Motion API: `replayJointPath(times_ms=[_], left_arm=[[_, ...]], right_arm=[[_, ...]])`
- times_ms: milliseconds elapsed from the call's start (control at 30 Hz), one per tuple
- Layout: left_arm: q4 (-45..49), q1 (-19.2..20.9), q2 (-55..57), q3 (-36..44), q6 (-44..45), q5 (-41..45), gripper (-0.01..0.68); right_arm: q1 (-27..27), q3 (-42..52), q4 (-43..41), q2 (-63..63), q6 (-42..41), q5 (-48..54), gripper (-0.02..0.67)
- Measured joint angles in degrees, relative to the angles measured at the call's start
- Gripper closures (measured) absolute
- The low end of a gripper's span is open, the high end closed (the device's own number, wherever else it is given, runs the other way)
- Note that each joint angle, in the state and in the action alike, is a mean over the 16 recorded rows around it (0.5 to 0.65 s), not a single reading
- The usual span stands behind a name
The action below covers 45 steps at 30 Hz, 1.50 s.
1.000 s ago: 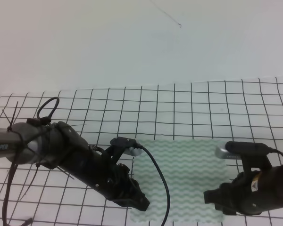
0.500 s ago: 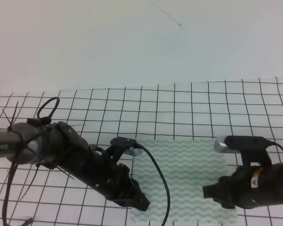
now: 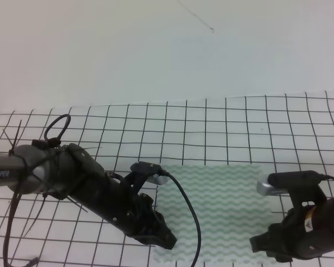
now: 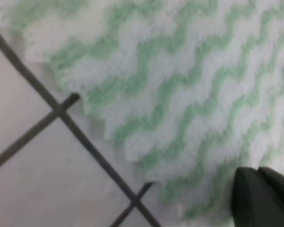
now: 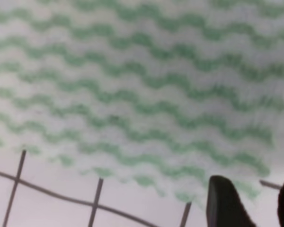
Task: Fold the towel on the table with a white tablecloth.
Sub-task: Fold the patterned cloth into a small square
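A pale towel (image 3: 214,208) with light green wavy stripes lay flat and unfolded on the table (image 3: 278,119), resting on the white tablecloth (image 3: 100,119) with its thin black grid. In the high view it sat near the front edge of the picture, between the two black robot arms.

The left arm reached in from the left, its tip (image 3: 167,240) at the towel's near left corner. A black cable (image 3: 188,214) curved from that arm across the left part of the towel. The left wrist view showed the towel's wavy edge running diagonally over the grid lines, and the left claw (image 4: 265,194) as a dark shape on the cloth at the bottom right. Its two fingers looked pressed together, but whether they gripped the towel could not be told.

The right arm (image 3: 300,233) sat low at the towel's near right corner. In the right wrist view, the right claw (image 5: 253,201) showed two dark fingers (image 5: 225,201) standing apart with a clear gap between them, just at the towel's near edge, with nothing held.
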Motion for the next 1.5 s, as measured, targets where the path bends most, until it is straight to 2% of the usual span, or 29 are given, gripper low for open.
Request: replayJointPath(times_ms=[533,1100,1500], left_arm=[[0.0,0.0,0.0,0.0,-0.1,0.6,0.672],[0.0,0.0,-1.6,0.0,-0.1,0.4,0.672],[2.1,0.3,-12.3,0.0,-1.4,-1.5,0.672]], right_arm=[[0.0,-0.1,1.2,4.5,1.0,-4.5,0.409],[0.0,-0.6,2.0,4.4,1.5,-7.4,0.636],[-2.5,-5.6,1.6,4.5,1.0,-4.5,0.652]])
